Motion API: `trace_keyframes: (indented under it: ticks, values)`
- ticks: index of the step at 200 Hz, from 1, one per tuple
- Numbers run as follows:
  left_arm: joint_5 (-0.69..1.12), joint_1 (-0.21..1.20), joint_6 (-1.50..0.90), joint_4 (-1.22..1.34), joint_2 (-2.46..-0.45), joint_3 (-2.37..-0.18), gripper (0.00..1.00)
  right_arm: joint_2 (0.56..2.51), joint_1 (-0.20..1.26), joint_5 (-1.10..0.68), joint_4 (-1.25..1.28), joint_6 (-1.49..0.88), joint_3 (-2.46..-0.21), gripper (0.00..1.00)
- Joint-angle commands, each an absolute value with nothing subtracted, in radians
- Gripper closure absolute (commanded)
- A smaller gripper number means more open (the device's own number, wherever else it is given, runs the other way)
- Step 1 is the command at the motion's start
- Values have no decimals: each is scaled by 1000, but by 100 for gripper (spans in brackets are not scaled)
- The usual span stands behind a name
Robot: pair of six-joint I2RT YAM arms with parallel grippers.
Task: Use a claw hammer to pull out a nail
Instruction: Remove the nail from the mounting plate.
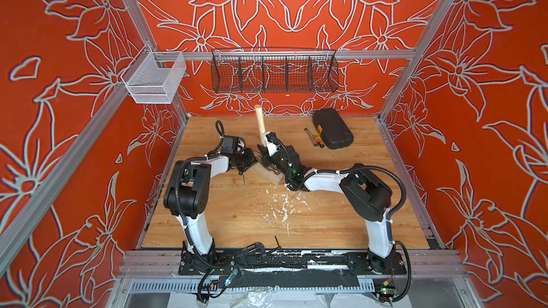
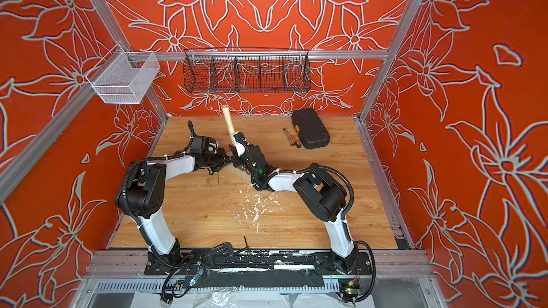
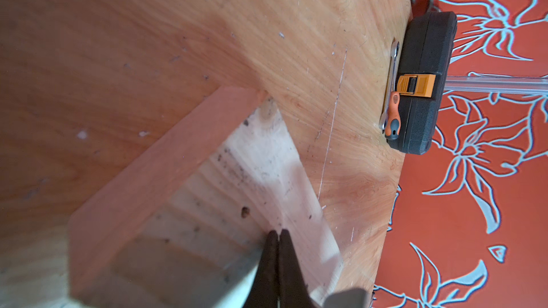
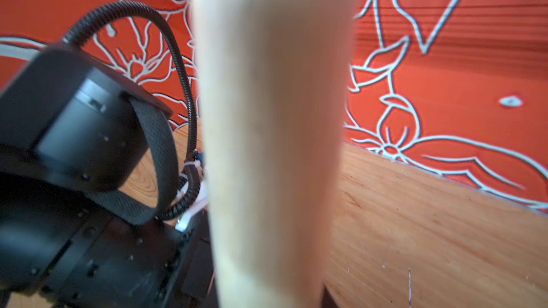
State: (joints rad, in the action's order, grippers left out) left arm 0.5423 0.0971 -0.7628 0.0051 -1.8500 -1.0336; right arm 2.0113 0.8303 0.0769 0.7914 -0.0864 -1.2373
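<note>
Pressing its fingers together, the left end effector (image 3: 278, 250) hangs over a pale wood block (image 3: 184, 232). Just right, the right end effector (image 1: 264, 157) clamps the claw hammer (image 1: 260, 124) mid-worktop (image 1: 237, 208), its pale wooden handle nearly upright and its head hidden. A white mesh basket (image 1: 154, 80) and a black wire basket (image 1: 274, 74) hang behind, with a closed black case (image 1: 332, 128) lying far right.

Arms folded inward; left claw (image 3: 278, 234), right claw (image 1: 264, 160) both clamped

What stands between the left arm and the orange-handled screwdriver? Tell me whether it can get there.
Probably not: the left gripper sits shut at the wood block, and the right gripper holding the claw hammer stands between it and the screwdriver.
</note>
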Motion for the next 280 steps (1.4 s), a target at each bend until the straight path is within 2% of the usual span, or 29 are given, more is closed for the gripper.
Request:
trace_keyframes:
  ticks: [1,54,102,189,212,257,280]
  values:
    - [434,91,-765,-226,-1942,-953,100,1881,832,36,942,-65,-1358,100]
    - [444,91,-775,-210,-1946,-950,100,1835,834,28,933,-55,-1340,100]
    - [444,90,-766,-221,-1930,-948,100,1843,840,45,1022,-86,-1212,100]
    - [453,91,-748,-234,-1886,-943,100,1778,842,37,936,-44,-1226,100]
    - [460,91,-720,-250,-1842,-943,93,1738,841,58,906,-27,-1216,100]
    - [477,94,-624,-289,-1670,-955,58,1648,841,103,765,-2,-1226,100]
    - [472,97,-581,-321,-1563,-952,55,1603,842,121,683,-11,-1221,100]
